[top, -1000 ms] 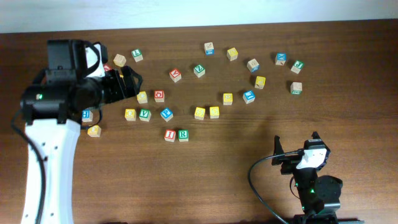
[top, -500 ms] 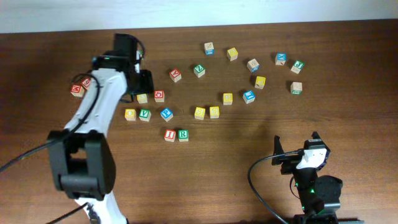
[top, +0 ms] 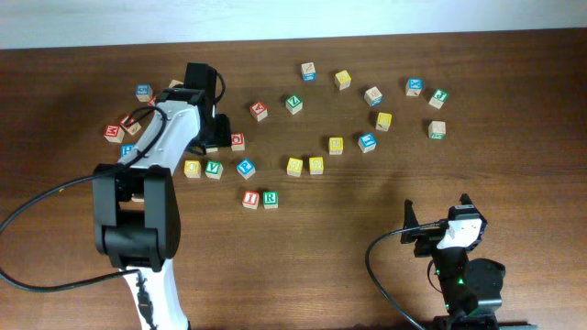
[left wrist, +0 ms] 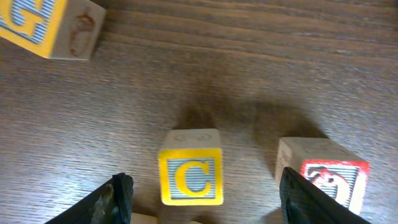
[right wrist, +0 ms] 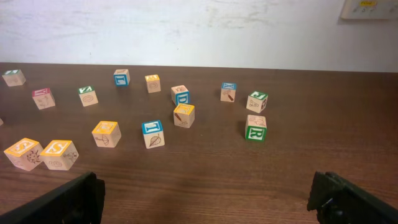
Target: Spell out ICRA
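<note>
In the left wrist view the yellow-faced C cube (left wrist: 190,176) stands on the wood between my left gripper's (left wrist: 205,182) open fingers, which touch nothing. In the overhead view the left gripper (top: 213,137) hangs over that cube and hides most of it. The red I cube (top: 249,199) and the green R cube (top: 270,198) sit side by side nearer the front. A red cube (top: 259,111) lies behind them; I cannot read its letter. My right gripper (top: 438,213) rests open and empty at the front right, also in the right wrist view (right wrist: 205,199).
A red-faced cube (left wrist: 323,174) sits just right of the C cube, close to the right finger. A yellow G cube (left wrist: 43,25) lies further off. Yellow (top: 192,169), green (top: 213,169) and blue (top: 246,168) cubes lie in front of the left gripper. Several more are scattered at the back right.
My left arm has swung right from the table's left side and come down over the yellow C cube, fingers open. The right arm has not moved.
</note>
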You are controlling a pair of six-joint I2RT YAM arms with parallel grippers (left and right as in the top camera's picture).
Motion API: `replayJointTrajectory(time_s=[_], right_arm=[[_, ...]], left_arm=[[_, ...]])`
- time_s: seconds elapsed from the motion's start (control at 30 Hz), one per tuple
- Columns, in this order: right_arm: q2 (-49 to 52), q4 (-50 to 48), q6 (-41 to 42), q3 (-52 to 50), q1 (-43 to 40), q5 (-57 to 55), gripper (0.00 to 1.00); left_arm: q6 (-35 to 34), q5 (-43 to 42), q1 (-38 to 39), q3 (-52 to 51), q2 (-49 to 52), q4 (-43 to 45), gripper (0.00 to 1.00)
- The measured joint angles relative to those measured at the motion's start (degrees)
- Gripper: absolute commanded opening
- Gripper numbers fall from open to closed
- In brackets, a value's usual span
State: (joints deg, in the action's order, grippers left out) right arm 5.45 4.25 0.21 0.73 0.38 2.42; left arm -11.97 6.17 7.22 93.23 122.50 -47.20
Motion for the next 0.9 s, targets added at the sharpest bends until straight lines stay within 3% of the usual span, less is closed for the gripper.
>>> replayJointTrajectory(time_s=[0.1,0.2,0.23,0.27,0.43,0.6,0.8,0.9], right_arm=[[0.0,0.0,0.0,0.0,0.0,0.0,0.98],[0.0,0.0,0.0,0.0,0.0,0.0,0.98],[0.0,0.0,0.0,0.0,0.0,0.0,0.98],[0.0,0.0,0.1,0.0,0.0,0.0,0.98],[0.0,0.0,0.0,0.0,0.0,0.0,0.98],[0.0,0.0,0.0,0.0,0.0,0.0,0.98],[0.0,0.0,0.0,0.0,0.0,0.0,0.98],[0.0,0.0,0.0,0.0,0.0,0.0,0.98]], left_arm=[[0.0,1.2,-0.1,0.0,2.1,0.1,0.68],[0.0,1.4,-0.1,0.0,3.1,1.3,0.51],[0.0,1.4,-0.1,0.0,3.1,2.3,0.36],[-0.1,1.4,-0.1,0.0,3.2,2.5,0.33],[-0.2,1.4,-0.1,0.0,3.2,2.9,0.33],[-0.4,1.4,-0.1,0.0,3.2,3.3,0.17],[-0.5,0.2,-0.1,0.5,3.2,2.9,0.2],[-0.5,-0.4,-0.1,5.3,3.4,-2.9,0.21]])
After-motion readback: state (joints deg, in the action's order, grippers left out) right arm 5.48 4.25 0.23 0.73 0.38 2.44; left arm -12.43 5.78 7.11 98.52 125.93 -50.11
